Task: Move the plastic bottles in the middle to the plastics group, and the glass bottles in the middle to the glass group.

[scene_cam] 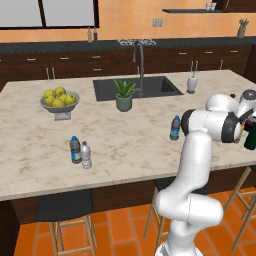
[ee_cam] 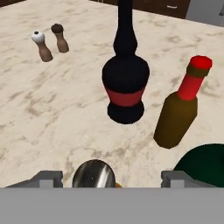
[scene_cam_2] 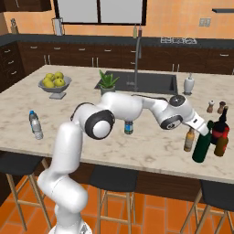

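Note:
My gripper [ee_cam: 111,178] is open at the counter's right end, with its fingertips [ee_cam: 47,178] standing wide on either side of the amber bottle's metal top [ee_cam: 93,175] and not touching it. The amber bottle [scene_cam_2: 189,140] stands upright on the counter. The dark green bottle [scene_cam_2: 201,147] is right beside it and shows at the hand view's lower right [ee_cam: 203,164]. Just beyond stands the near-black bottle with a red band [ee_cam: 126,83], which is the glass group. The clear blue-capped water bottle [scene_cam: 175,128] stands mid-counter, partly behind my arm. The plastics group [scene_cam: 80,152] is far to the left.
A brown bottle with a red cap [ee_cam: 180,111] stands next to the black one. Salt and pepper shakers [ee_cam: 51,43] are behind them. A potted plant [scene_cam: 123,96], the sink [scene_cam: 150,86], a soap dispenser [scene_cam: 192,82] and a lemon bowl [scene_cam: 60,102] lie further back. Stools stand below the counter edge.

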Controlling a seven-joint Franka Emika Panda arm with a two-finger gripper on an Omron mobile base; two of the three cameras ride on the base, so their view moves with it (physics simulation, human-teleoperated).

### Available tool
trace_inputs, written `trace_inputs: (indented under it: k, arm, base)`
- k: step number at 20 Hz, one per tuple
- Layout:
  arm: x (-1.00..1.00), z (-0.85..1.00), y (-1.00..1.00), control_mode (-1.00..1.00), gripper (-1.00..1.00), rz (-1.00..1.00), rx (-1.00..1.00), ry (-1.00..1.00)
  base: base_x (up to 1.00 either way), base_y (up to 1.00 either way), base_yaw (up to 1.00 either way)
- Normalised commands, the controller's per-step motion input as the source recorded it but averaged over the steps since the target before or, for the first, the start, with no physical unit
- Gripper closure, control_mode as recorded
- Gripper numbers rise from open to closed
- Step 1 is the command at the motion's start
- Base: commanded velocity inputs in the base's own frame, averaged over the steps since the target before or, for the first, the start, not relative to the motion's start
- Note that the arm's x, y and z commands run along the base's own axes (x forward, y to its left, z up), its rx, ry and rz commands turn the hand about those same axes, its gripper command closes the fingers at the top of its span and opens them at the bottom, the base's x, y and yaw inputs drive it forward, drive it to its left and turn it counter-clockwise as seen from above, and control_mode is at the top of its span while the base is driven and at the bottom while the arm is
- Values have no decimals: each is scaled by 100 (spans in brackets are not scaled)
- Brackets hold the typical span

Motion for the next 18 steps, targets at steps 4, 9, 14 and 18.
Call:
trace_inputs:
  k: [4, 9, 14, 18]
  arm:
    - [-36, 2, 11, -100, -100, 0, 0, 0]
    - [-20, 1, 41, -100, -100, 0, 0, -1]
    - [0, 6, 34, -100, -100, 0, 0, -1]
    - [-5, 31, 0, -100, -100, 0, 0, 0]
  base:
    - [0, 0, 0]
    - [0, 0, 0]
    - [0, 0, 0]
    - [0, 0, 0]
